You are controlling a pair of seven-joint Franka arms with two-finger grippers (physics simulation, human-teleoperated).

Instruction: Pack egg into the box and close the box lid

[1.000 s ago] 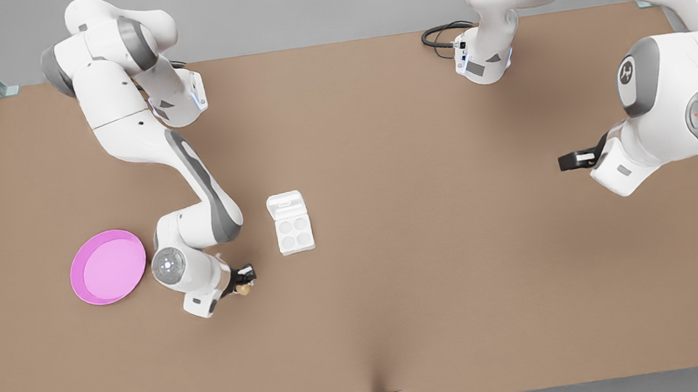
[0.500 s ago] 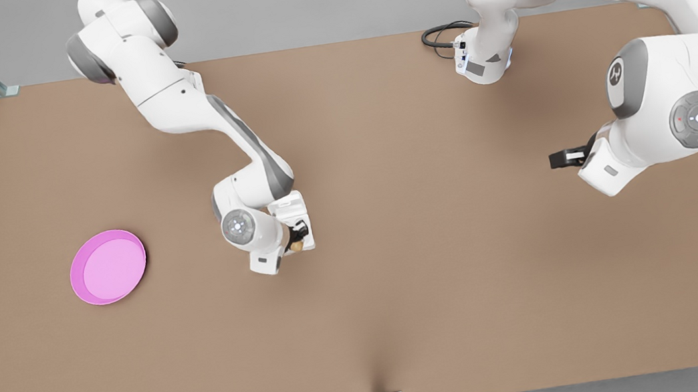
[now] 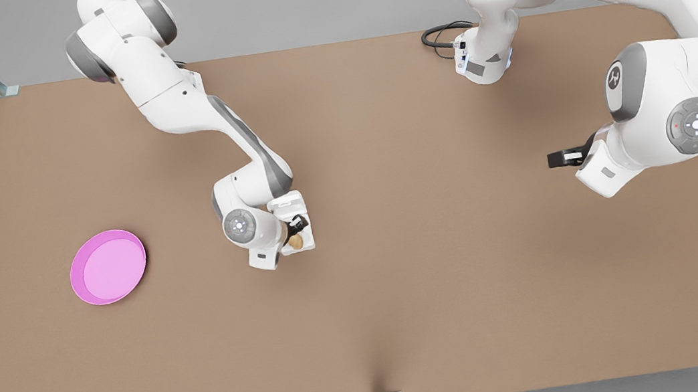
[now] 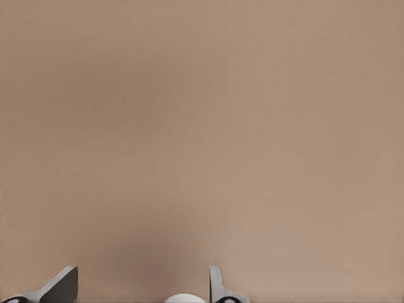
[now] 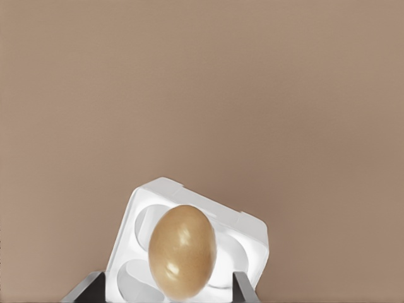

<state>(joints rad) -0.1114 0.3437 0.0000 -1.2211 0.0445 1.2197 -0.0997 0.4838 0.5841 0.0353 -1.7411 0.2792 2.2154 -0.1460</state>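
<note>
Right pincer (image 3: 294,233) pinches one egg (image 3: 295,239) over one box (image 3: 305,240); left pincer (image 3: 553,159), spread, waits at three o'clock.

Flat brown tabletop (image 3: 403,297); resting on it, a small white four-cup egg carton (image 3: 308,242) and round pink plate (image 3: 107,266), well apart.

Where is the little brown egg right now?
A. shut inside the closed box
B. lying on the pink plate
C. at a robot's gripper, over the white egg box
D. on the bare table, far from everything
C: the egg sits between the right gripper fingers, right above the cups of the open box; the pink plate is off to the side.
</note>
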